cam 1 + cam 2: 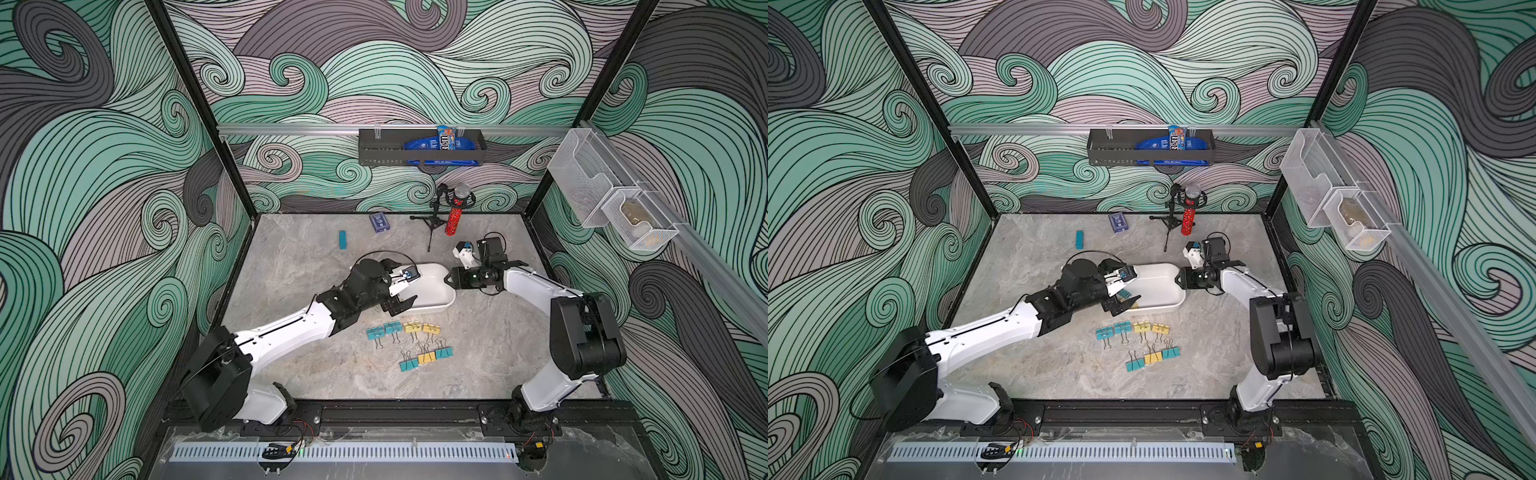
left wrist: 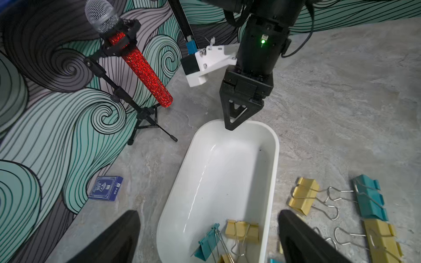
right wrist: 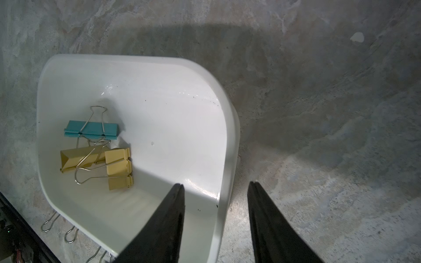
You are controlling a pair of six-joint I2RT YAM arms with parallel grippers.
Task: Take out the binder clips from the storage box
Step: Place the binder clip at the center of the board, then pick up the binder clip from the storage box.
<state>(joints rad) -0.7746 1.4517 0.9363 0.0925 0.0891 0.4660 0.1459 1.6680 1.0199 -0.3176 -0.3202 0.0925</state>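
While the right gripper (image 2: 232, 126) straddles the right-hand end rim of the storage box (image 1: 436, 286), one finger inside and one outside, the left gripper (image 2: 208, 211) hangs over the opposite end with its jaws spread wide, holding nothing. Three binder clips (image 3: 91, 132) sit in that end of the box: one teal, two yellow. Seven more binder clips (image 1: 427, 357) lie on the table (image 1: 291, 365) in two rows, just beside the box's near wall.

Glossy smooth plastic storage box (image 2: 275, 159); matt binder clips (image 3: 91, 131), metal wire handles.
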